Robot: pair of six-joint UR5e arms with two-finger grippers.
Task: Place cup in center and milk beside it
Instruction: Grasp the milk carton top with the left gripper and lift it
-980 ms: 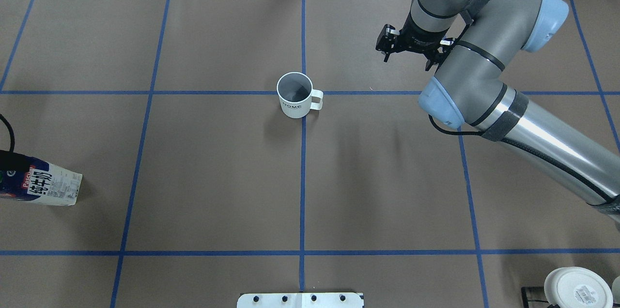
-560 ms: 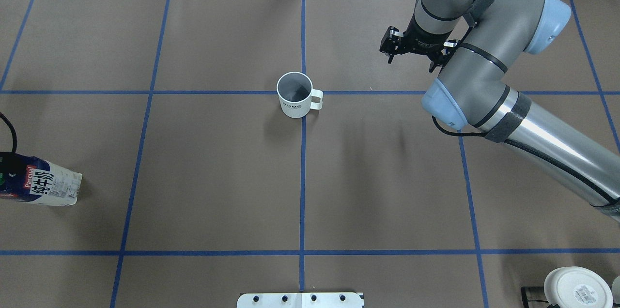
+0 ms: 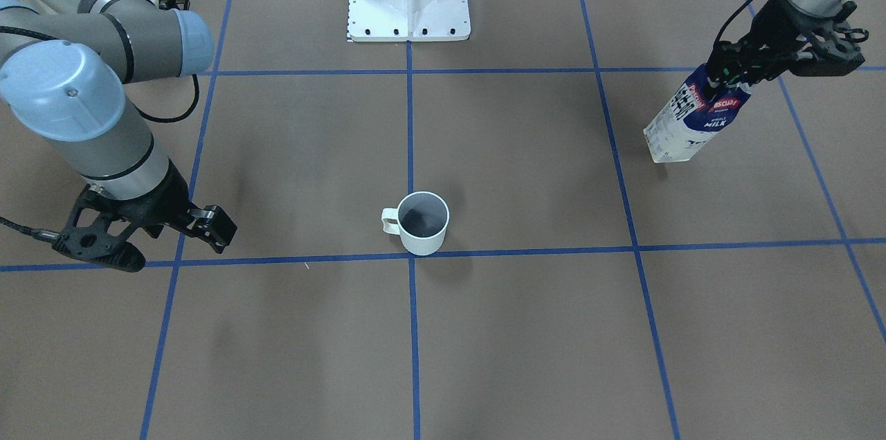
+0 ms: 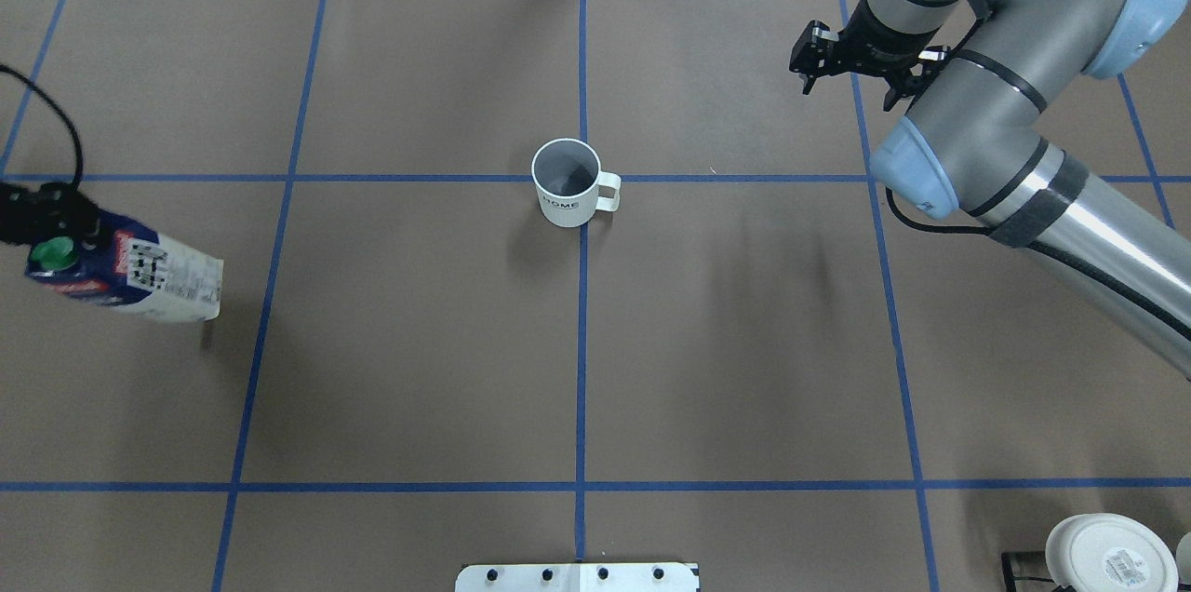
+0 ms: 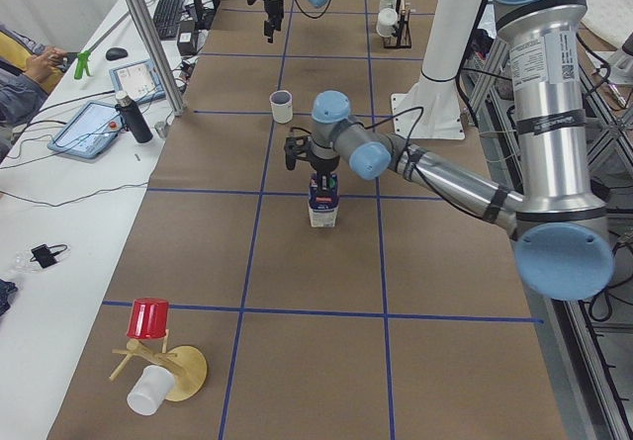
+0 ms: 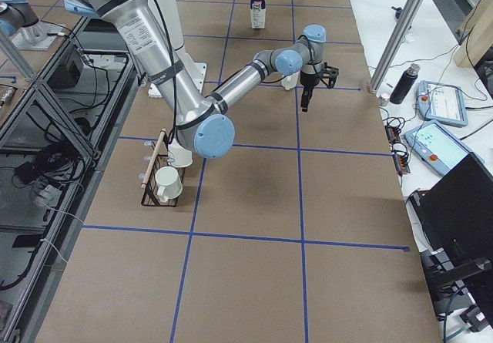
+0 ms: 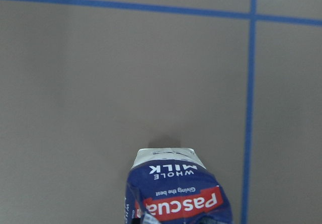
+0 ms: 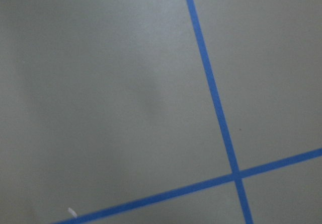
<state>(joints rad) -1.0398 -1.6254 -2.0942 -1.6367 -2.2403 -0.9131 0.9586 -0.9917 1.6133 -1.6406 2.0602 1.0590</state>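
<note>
The left gripper (image 3: 728, 73) is clamped on the top end of the milk (image 3: 686, 123), its jaws closed just beside the green cap (image 4: 53, 252); the carton hangs roughly upright below them, well out on the robot's left side of the table (image 4: 419, 341). Whether its base touches the paper cannot be told. The cup (image 4: 567, 185) stands upright at the central crossing of the blue tape lines (image 4: 582, 341), handle toward the robot's right, well apart from the carton. The right gripper (image 3: 169, 250) hovers on the right with its jaws apart, gripping nothing, away from the cup.
</note>
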